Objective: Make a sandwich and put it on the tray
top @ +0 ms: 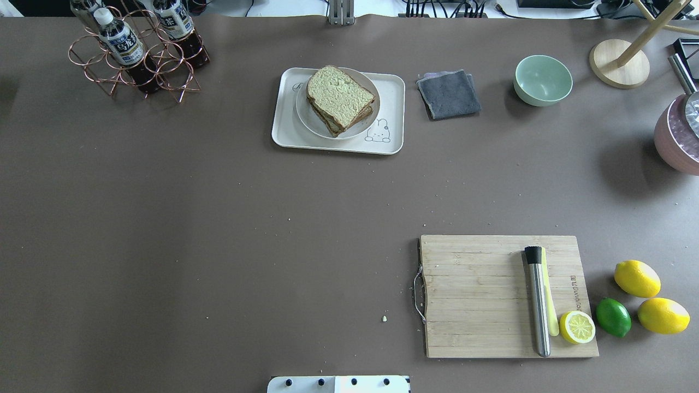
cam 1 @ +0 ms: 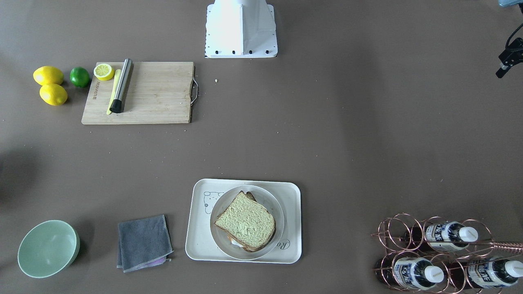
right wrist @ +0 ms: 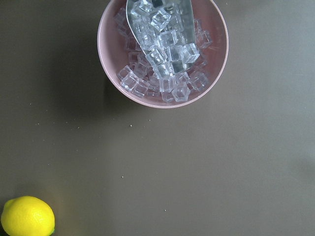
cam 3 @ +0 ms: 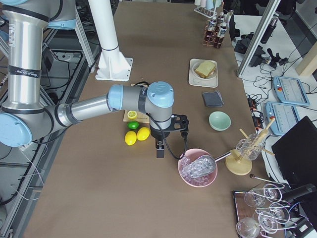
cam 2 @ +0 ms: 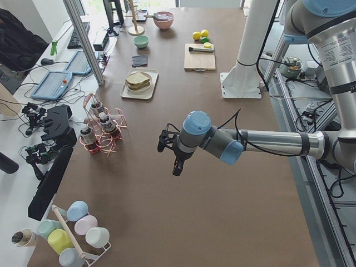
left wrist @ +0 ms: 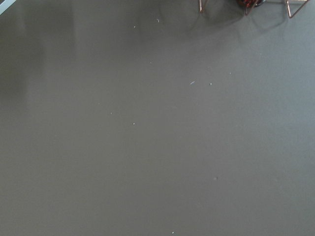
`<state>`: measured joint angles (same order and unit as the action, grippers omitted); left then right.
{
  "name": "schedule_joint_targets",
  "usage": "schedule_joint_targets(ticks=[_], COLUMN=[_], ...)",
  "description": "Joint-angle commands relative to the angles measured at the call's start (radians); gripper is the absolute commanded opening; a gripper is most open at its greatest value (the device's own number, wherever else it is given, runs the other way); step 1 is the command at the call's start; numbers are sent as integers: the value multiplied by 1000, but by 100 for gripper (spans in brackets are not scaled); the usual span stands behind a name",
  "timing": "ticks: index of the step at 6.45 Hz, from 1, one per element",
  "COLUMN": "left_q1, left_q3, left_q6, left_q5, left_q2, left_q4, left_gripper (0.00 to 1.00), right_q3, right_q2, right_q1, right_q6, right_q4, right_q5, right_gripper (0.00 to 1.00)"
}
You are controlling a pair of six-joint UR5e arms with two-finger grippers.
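**Status: sandwich assembled and resting on the tray, both arms clear**

**Location.** The brown-crusted two-slice sandwich (cam 1: pixel 245 222) is stacked on a round pale plate (cam 1: pixel 273 201). The plate stands inside the flat cream-white rectangular tray with rounded corners (cam 1: pixel 199 241), at the table edge far from the robot base. The top slice shows a pale greenish face upward. A sliver of white filling shows at the lower edge of the stack. A folded grey cloth (cam 1: pixel 144 242) lies just beside the tray, not touching it.

**Grippers.** The left gripper (cam 2: pixel 176 166) hangs over bare table near the copper wire bottle rack (cam 2: pixel 103 130), well apart from the tray. The right gripper (cam 3: pixel 160 150) hangs between two yellow lemons (cam 3: pixel 137 136) and a pink bowl of clear ice cubes (cam 3: pixel 197 171). Neither holds anything visible. The fingers of both are wide apart.

**Progress.** As things lie, the task looks complete or nearly so.

**Handling notes.**
- The bread is likely light, soft and easily crushed, so clamp gently.
- The layers can probably slide on one another, with a slippery filling between them.
- Preferred hold: the plate rim or the tray rim, both stiff, kept level.
- If the bread itself must be held, span both slices at opposite crust edges.
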<state>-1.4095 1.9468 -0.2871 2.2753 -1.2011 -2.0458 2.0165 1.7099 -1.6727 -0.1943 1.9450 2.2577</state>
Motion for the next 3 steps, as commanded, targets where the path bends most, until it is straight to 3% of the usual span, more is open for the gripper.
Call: schedule_joint_targets(ticks=[1, 2, 3], left_q1=[-66, -151, -208], left_q3=[14, 6, -23], left_q6=[166, 359, 490], left_q5=[-109, -165, -186], left_q2=[-147, -307, -424], left_q4=[315, 574, 748], left_gripper=[98, 98, 98], right_q3=[-1, -1, -1], right_q2=[-1, 1, -1], right_q1=[1, 1, 1], right_q6=[-8, -8, -7], right_q4=[-1, -1, -1], right_q5=[-7, -12, -14], right_gripper=[100, 100, 100])
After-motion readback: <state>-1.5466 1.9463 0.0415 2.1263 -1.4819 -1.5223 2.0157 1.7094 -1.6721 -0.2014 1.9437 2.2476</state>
